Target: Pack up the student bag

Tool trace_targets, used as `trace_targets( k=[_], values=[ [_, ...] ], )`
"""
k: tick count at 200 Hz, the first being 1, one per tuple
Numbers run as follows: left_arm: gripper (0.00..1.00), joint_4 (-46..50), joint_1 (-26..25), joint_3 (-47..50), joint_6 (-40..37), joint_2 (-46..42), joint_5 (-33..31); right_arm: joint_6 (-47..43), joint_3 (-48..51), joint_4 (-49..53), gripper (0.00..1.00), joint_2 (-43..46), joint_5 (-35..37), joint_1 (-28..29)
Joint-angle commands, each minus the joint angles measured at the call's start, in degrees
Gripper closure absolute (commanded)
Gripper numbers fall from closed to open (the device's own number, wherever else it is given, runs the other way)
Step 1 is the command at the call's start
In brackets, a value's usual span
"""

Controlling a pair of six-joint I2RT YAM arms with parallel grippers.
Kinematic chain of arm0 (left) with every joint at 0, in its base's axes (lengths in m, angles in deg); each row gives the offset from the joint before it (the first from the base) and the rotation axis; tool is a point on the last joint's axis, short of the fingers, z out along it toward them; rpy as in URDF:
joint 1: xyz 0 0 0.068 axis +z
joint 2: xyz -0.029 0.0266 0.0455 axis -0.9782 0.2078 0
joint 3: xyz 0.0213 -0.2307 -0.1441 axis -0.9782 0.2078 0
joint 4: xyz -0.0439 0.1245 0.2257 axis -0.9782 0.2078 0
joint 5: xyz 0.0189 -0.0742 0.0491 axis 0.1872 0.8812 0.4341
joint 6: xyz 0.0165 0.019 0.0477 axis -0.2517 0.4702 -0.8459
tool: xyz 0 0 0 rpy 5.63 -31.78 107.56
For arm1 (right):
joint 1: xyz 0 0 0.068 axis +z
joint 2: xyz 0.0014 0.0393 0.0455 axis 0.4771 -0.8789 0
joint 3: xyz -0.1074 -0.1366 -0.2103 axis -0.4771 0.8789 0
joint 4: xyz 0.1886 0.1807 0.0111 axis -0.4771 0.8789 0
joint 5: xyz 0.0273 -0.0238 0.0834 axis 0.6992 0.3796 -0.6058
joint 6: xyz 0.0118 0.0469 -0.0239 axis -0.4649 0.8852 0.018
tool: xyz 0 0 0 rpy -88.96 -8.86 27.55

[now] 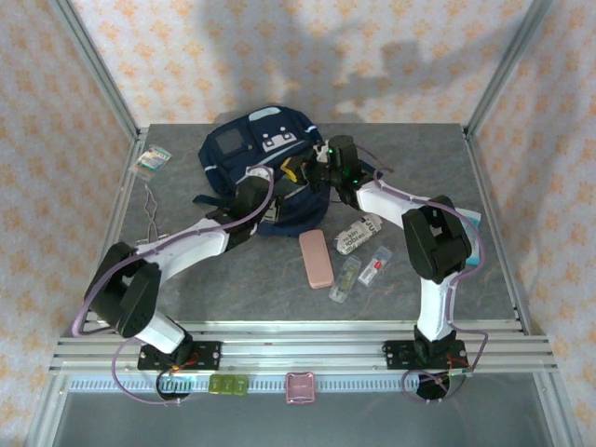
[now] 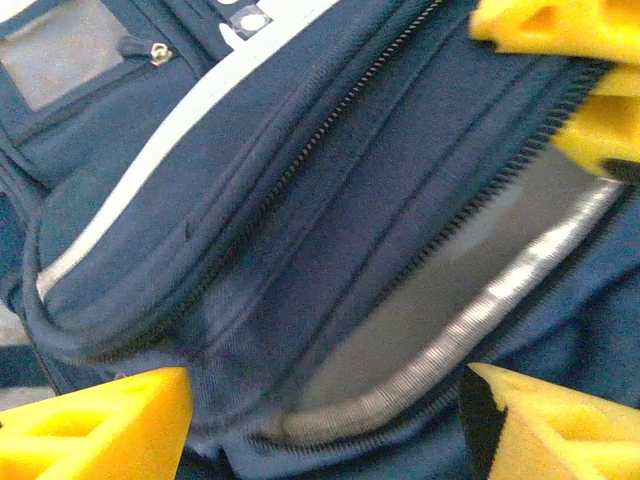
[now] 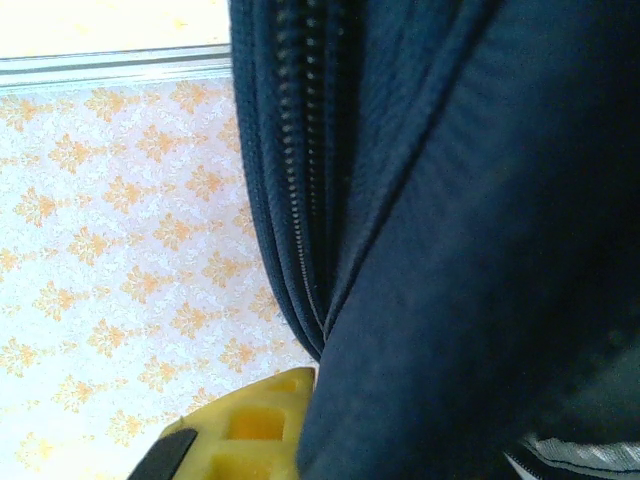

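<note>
The student bag [image 1: 247, 154] is a navy-blue backpack with white patches, lying at the back middle of the table. My right gripper [image 1: 296, 170] is at the bag's near right edge, shut on a fold of its dark fabric [image 3: 450, 300]. One yellow finger [image 3: 250, 425] shows beside the cloth. My left gripper [image 2: 325, 420] hovers just over the bag's near side, open, with yellow fingers [image 2: 100, 425] on either side of an unzipped mouth with grey lining [image 2: 440, 300]. Nothing is between its fingers. The right gripper's yellow fingers [image 2: 560, 30] hold the mouth's far lip.
On the table in front of the bag lie a pink case [image 1: 317, 258], a white rolled item [image 1: 358, 233] and two clear packets [image 1: 346, 277]. A small packet [image 1: 152, 160] sits at the back left. A green item [image 1: 226, 383] and a pink one [image 1: 300, 386] rest below the front rail.
</note>
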Motion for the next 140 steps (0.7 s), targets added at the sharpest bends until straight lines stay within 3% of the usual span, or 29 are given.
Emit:
trace_targets(
  k=[1, 7, 18, 30, 40, 60, 75, 99, 140],
  values=[
    [0.28, -3.6, -0.4, -4.6, -4.5, 3.5, -8.6, 1.2, -0.2, -8.0, 1.0, 3.9, -2.9, 0.5],
    [0.32, -3.3, -0.4, -6.0, -4.4, 4.8, -9.8, 1.2, 0.2, -8.2, 1.0, 4.2, -2.9, 0.5],
    [0.46, -2.4, -0.3, -8.6, -5.4, 7.0, -9.9, 0.6, 0.8, -8.1, 1.0, 4.9, -3.1, 0.5],
    [0.79, -1.0, -0.2, -11.1, -5.9, 8.5, -9.9, -1.2, 1.0, -6.2, 0.96, 5.8, -3.2, 0.4],
    [1.0, 0.3, 0.1, -12.8, -5.6, 9.2, -10.1, -3.8, 0.8, -3.1, 0.88, 6.4, -2.9, 0.3],
    [1.0, 2.0, 1.1, -14.0, -3.8, 8.8, -9.2, -11.4, 1.6, 5.4, 0.73, 9.0, 0.6, -0.5],
    [1.0, 1.8, 1.7, -13.2, -2.3, 6.9, -8.1, -15.3, 4.1, 8.1, 0.68, 11.4, 3.5, -1.1],
    [1.0, 1.3, 2.9, -12.2, -0.4, 4.4, -6.3, -18.1, 9.2, 9.1, 0.68, 13.6, 6.9, -1.3],
    [1.0, 0.1, 3.6, -13.2, 1.2, 2.0, -4.3, -15.4, 15.7, -2.9, 0.73, 10.4, 8.1, -1.2]
  ],
)
